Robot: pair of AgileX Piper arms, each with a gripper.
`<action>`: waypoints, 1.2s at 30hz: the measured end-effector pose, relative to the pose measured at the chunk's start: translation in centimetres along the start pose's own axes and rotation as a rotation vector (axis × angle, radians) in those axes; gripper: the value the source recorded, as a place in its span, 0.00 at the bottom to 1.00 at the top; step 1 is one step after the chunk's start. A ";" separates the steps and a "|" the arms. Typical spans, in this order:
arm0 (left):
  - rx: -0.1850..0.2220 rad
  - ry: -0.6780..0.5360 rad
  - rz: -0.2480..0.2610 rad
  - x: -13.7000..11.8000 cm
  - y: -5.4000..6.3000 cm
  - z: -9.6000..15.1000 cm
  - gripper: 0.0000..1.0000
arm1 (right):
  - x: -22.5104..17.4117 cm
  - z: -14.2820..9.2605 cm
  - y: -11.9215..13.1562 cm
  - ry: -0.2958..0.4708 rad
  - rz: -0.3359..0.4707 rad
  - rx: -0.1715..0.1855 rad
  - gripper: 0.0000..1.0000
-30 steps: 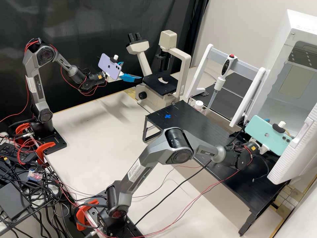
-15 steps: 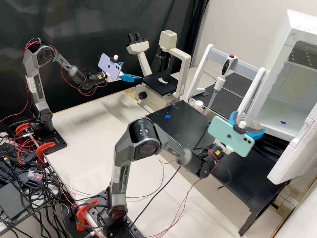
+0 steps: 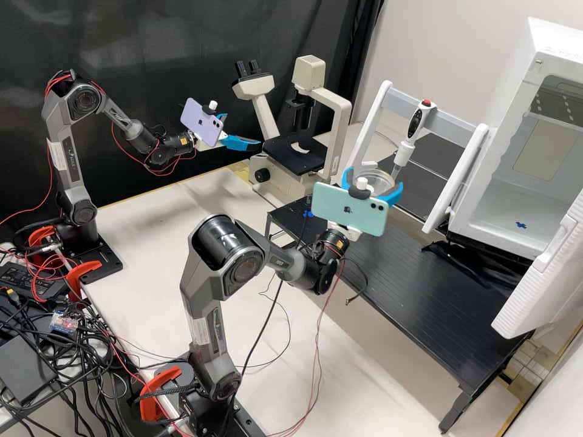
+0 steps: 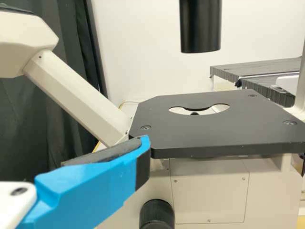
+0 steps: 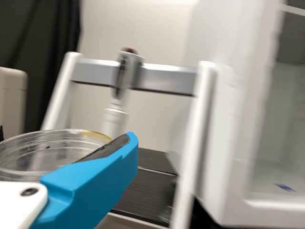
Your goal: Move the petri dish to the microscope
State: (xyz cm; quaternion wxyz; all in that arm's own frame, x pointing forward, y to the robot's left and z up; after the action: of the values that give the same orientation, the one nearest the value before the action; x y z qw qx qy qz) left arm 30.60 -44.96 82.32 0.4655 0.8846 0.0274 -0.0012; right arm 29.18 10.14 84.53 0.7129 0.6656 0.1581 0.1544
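Petri dish (image 3: pixel 378 181): hung aloft near the black shelf (image 3: pixel 425 285), gripped by the right gripper (image 3: pixel 374 178), and wanted a level wrist and even squeeze
Microscope stage (image 4: pixel 219 133): called for a slow, flat lowering centred over its cut-out, the rim kept clear of the black cylinder (image 4: pixel 200 28) above
Left gripper (image 3: pixel 243 130): stood spread beside the stage, best kept out of the way
Surfaces: dish clear, round, thin-walled; stage matt, corners cropped; pads (image 5: pixel 107 149) dark on glossy blue
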 end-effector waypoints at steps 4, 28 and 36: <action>0.000 0.000 0.000 0.0 0.0 0.0 1.00 | 0.7 -2.6 -2.4 0.041 -0.066 0.000 0.00; 0.000 0.000 0.000 0.0 0.0 0.0 1.00 | 6.6 -12.0 -12.8 0.194 -0.312 -0.105 0.00; 0.000 0.000 0.000 0.0 0.0 0.0 1.00 | 10.2 -12.0 -15.6 0.138 -0.377 -0.113 0.00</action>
State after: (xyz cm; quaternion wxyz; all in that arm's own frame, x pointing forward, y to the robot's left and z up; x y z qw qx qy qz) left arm 30.60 -44.96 82.32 0.4655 0.8846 0.0274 -0.0012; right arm 33.33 24.27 67.96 0.7528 0.5711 0.3194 0.0723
